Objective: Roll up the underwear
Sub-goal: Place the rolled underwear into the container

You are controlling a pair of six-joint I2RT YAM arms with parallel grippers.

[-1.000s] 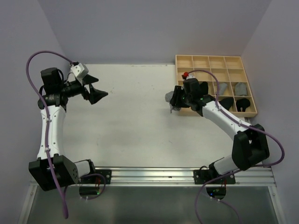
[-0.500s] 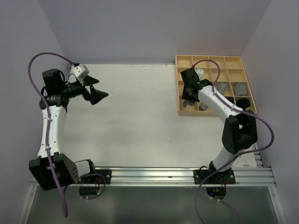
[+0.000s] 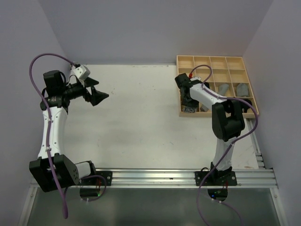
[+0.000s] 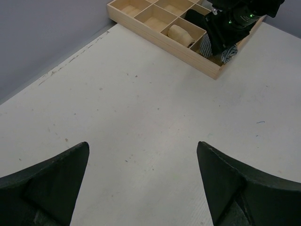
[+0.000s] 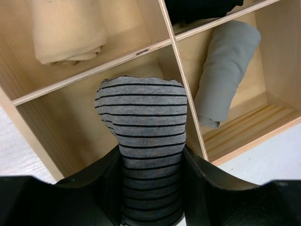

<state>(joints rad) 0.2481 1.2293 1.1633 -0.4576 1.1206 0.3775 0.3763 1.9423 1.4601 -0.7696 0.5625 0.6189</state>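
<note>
Over the near-left corner compartment of the tray (image 3: 210, 57), the right hand (image 5: 151, 165) is clamped on the striped grey underwear (image 5: 141, 113), having moved in from above the desk (image 3: 141, 117). Position of the left hand (image 4: 142, 155) is unchanged, fingers spread wide.

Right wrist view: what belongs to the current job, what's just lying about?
Job: grey black-striped rolled underwear, gripped by right tool; pale wooden grid tray beneath it.
Lying about: cream cloth roll, plain grey cloth roll, black cloth, each in its own compartment; open left tool, idle.
</note>
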